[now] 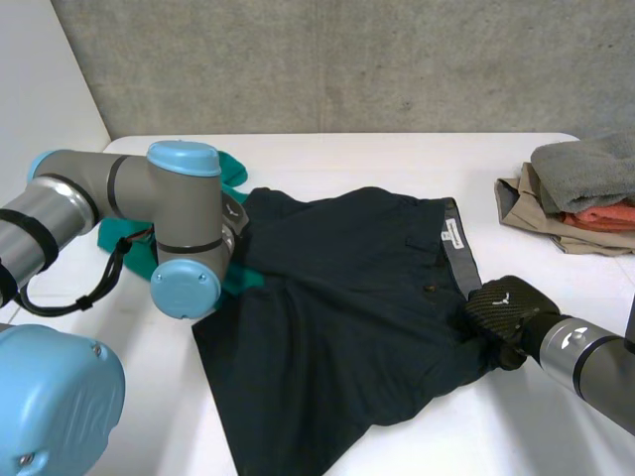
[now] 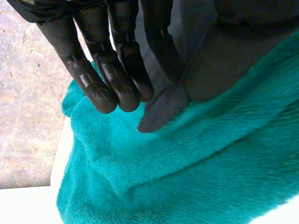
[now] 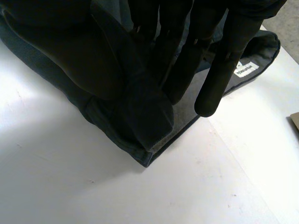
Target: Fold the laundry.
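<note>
Dark navy shorts (image 1: 347,297) lie spread across the white table (image 1: 556,416), with the waistband toward the right. My right hand (image 1: 506,307) is at the waistband's near corner. There its fingers (image 3: 224,60) and thumb pinch that corner of the shorts (image 3: 145,126) just above the table. My left arm reaches across to the shorts' far left corner. The straight fingers of my left hand (image 2: 112,70) press a grey-lined corner of the shorts (image 2: 161,109) against the thumb. That corner lies on a teal towel (image 2: 187,177).
The teal towel (image 1: 233,169) lies partly under the shorts' left edge and behind my left arm. A pile of folded clothes (image 1: 585,193), grey on top of coral and beige, sits at the back right. A concrete wall stands behind the table.
</note>
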Robot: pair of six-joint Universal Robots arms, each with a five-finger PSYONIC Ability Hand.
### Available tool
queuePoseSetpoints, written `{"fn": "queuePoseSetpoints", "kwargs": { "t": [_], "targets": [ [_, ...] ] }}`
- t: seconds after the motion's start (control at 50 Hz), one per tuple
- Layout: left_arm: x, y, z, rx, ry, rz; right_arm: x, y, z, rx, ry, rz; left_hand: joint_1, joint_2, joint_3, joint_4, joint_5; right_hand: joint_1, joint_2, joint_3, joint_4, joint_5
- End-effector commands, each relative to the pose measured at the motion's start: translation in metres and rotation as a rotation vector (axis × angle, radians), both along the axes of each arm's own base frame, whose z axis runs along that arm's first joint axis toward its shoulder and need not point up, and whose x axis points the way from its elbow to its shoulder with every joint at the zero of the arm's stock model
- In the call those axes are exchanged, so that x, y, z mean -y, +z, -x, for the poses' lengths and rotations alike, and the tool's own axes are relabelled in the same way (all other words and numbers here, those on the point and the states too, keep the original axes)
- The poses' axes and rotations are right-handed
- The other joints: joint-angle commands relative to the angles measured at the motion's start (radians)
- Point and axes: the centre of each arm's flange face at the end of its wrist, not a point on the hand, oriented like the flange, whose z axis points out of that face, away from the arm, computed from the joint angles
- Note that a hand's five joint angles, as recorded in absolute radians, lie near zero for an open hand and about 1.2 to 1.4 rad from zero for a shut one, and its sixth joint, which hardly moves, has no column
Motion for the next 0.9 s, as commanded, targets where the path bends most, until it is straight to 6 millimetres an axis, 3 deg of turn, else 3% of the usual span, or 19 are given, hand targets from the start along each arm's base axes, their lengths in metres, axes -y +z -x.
{"fn": "queuePoseSetpoints", "kwargs": {
  "t": [0.02,0.08,0.24,0.32,0.34,0.4,0.5,0.56,0.8,0.9],
  "targets": [
    [-0.019,0.011,0.015,-0.089,-0.026,-0.029,-0.002,0.002,-0.001,0.003,0.003,0.005,-0.96,-0.981,-0.975,-0.98,-0.972,0.276,0.214,0.197,0.196,0.216],
    [-0.018,0.022,0.012,-0.117,-0.008,-0.014,-0.003,0.004,-0.002,0.007,0.005,0.009,-0.96,-0.981,-0.975,-0.98,-0.972,0.276,0.214,0.197,0.196,0.216],
    [-0.029,0.081,-0.013,-0.308,0.061,0.014,-0.008,0.02,-0.011,0.03,0.025,0.054,-0.96,-0.981,-0.975,-0.98,-0.972,0.276,0.214,0.197,0.196,0.216],
    [-0.055,0.11,-0.026,-0.437,0.064,-0.012,-0.012,0.037,-0.02,0.053,0.044,0.095,-0.96,-0.981,-0.975,-0.98,-0.972,0.276,0.214,0.197,0.196,0.216],
    [-0.068,0.12,-0.03,-0.482,0.055,-0.034,-0.014,0.045,-0.025,0.068,0.055,0.116,-0.944,-0.965,-0.96,-0.964,-0.956,0.276,0.214,0.197,0.196,0.216],
    [-0.091,0.127,-0.035,-0.534,0.034,-0.095,-0.016,0.055,-0.032,0.096,0.064,0.131,-0.921,-0.942,-0.936,-0.941,-0.933,0.276,0.214,0.197,0.196,0.216],
    [-0.146,0.118,-0.043,-0.584,-0.001,-0.299,-0.015,0.07,-0.047,0.16,0.057,0.126,-0.888,-0.909,-0.904,-0.908,-0.9,0.276,0.214,0.197,0.196,0.216],
    [-0.167,0.107,-0.05,-0.595,0.027,-0.39,-0.01,0.072,-0.051,0.175,0.036,0.122,-0.888,-0.909,-0.904,-0.908,-0.9,0.276,0.214,0.197,0.196,0.216],
    [-0.231,0.062,-0.051,-0.602,0.089,-0.633,0.03,0.078,-0.047,0.316,-0.227,0.086,-0.812,-0.833,-0.827,-0.832,-0.824,0.276,0.214,0.197,0.196,0.216],
    [-0.242,0.043,-0.046,-0.558,0.096,-0.673,0.037,0.075,-0.043,0.371,-0.309,0.05,-0.812,-0.833,-0.827,-0.832,-0.824,0.276,0.214,0.197,0.196,0.216]
  ]
}}
